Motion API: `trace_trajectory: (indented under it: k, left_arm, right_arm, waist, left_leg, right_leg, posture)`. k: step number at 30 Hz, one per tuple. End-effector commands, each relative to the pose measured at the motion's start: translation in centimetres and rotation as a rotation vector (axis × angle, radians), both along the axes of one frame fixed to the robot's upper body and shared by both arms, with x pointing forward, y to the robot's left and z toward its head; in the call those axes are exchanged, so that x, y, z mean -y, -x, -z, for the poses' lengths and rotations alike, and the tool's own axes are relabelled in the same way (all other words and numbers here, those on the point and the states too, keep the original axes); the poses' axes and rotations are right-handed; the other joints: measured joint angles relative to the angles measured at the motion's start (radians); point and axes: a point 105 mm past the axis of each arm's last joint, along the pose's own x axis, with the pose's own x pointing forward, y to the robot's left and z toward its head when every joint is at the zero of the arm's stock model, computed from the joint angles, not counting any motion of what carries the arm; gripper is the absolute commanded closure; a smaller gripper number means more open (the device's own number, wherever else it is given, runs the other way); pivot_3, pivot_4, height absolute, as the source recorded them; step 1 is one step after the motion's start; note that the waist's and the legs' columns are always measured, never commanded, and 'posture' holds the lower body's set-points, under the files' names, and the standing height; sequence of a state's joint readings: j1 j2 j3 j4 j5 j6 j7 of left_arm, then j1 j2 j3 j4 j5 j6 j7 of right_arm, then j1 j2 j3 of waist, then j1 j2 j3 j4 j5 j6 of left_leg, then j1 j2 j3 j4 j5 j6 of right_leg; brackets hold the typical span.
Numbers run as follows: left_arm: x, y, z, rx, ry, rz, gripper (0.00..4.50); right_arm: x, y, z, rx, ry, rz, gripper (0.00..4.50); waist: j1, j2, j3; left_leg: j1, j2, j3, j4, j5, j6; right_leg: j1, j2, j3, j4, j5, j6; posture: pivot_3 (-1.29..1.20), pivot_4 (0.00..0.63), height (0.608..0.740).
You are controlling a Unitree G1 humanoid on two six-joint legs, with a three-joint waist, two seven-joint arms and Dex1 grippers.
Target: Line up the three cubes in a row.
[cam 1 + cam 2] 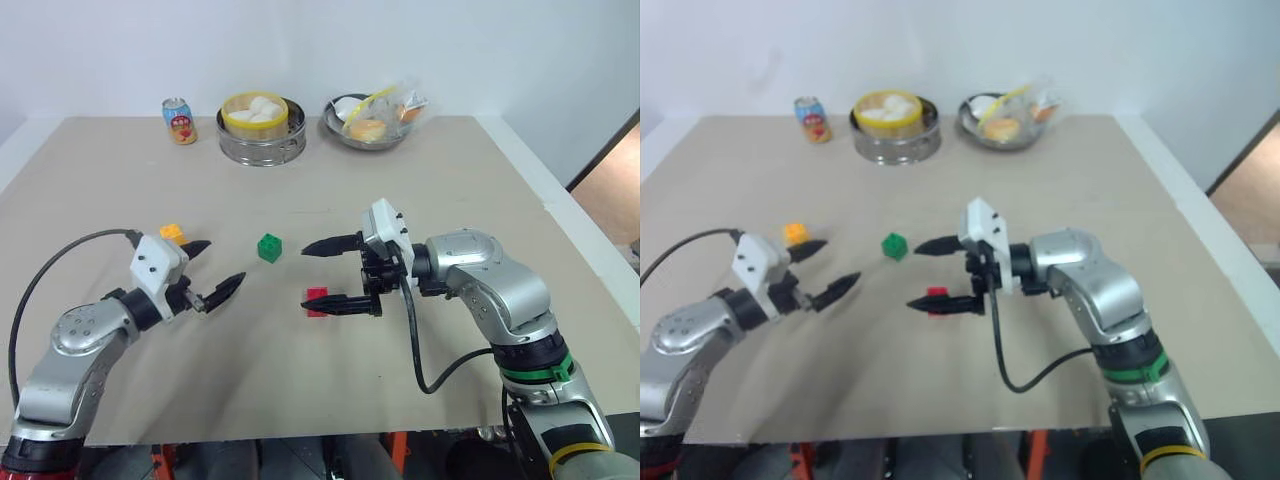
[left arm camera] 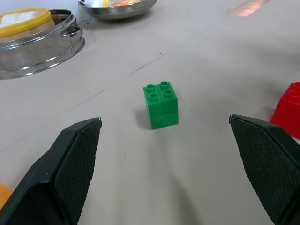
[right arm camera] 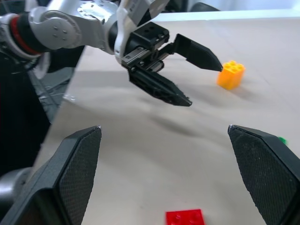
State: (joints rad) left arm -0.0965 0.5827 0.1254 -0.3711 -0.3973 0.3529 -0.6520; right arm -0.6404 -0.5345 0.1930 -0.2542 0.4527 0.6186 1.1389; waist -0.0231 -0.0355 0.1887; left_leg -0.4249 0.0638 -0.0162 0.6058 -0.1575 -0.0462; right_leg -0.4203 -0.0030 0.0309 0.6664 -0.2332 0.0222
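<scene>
Inside far steel steamer [image 1: 262, 145], white buns [image 1: 262, 108].

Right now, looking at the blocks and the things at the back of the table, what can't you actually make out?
- Red block: head views, right gripper's lower finger covers its near side; right wrist view, bottom edge cuts it.
- Orange block: left eye view, left gripper's white housing hides its lower part.
- Can: label too small to read.
- Bowl: contents wrapped in plastic, unclear.

The right claw [image 1: 330, 273] partly hides the red cube [image 1: 317, 300]; the can's [image 1: 180, 121] label is unreadable.
</scene>
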Motion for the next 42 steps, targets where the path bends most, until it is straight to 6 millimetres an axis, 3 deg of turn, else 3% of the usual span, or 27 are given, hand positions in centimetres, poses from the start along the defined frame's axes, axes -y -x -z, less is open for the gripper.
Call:
trace_trajectory:
  k: [1,10,19,28,41,42]
  left_arm:
    - [1.0,-0.5,-0.7,0.054,0.003,0.017,0.0]
    - [2.5,-3.9,-0.4,0.046,-0.005,0.005,0.0]
    - [6.1,-5.9,1.5,-0.047,0.074,-0.051,0.0]
    - [6.2,-7.9,1.8,-0.044,0.073,-0.188,0.0]
    - [5.8,-8.9,3.2,-0.103,0.067,-0.209,0.0]
    - [5.8,-9.0,3.3,-0.108,0.075,-0.211,0.39]
  right_arm:
    - [0.0,0.6,-1.3,0.034,-0.047,-0.006,0.04]
    - [-0.3,0.9,-1.9,0.031,-0.093,0.035,0.04]
    - [0.0,0.6,-2.4,0.058,-0.106,0.072,0.04]
    - [0.0,0.1,-2.6,0.092,-0.101,0.098,0.04]
    - [0.1,-0.3,-2.2,0.118,-0.074,0.104,0.04]
    - [0.1,-0.3,-2.2,0.119,-0.074,0.104,0.0]
  waist:
    - [0.0,0.0,0.0]
    - [0.0,0.0,0.0]
    - [0.0,0.0,0.0]
    - [0.0,0.0,0.0]
    - [0.0,0.0,0.0]
    - [0.0,0.0,0.0]
  left_leg:
    - [0.0,0.0,0.0,0.0,0.0,0.0]
    - [0.0,0.0,-0.001,0.001,0.0,0.0]
    - [-0.001,0.0,0.0,0.004,0.0,0.0]
    - [-0.001,0.0,0.0,0.005,0.0,0.001]
    - [-0.002,0.0,0.0,0.005,0.0,0.001]
    - [-0.002,0.0,0.0,0.005,0.0,0.001]
  right_leg:
    - [0.0,0.0,0.001,0.0,0.001,0.001]
    - [0.0,0.002,0.001,0.0,0.003,0.002]
    - [0.0,0.002,0.003,0.0,0.004,0.004]
    - [0.0,0.003,0.003,0.0,0.006,0.005]
    - [0.0,0.003,0.003,0.0,0.006,0.005]
    - [-0.001,0.003,0.003,0.0,0.006,0.005]
  posture:
    - [0.0,0.15,0.74]
    - [0.0,0.15,0.74]
    - [0.0,0.15,0.74]
    - [0.0,0.15,0.74]
    - [0.0,0.15,0.74]
    - [0.0,0.15,0.74]
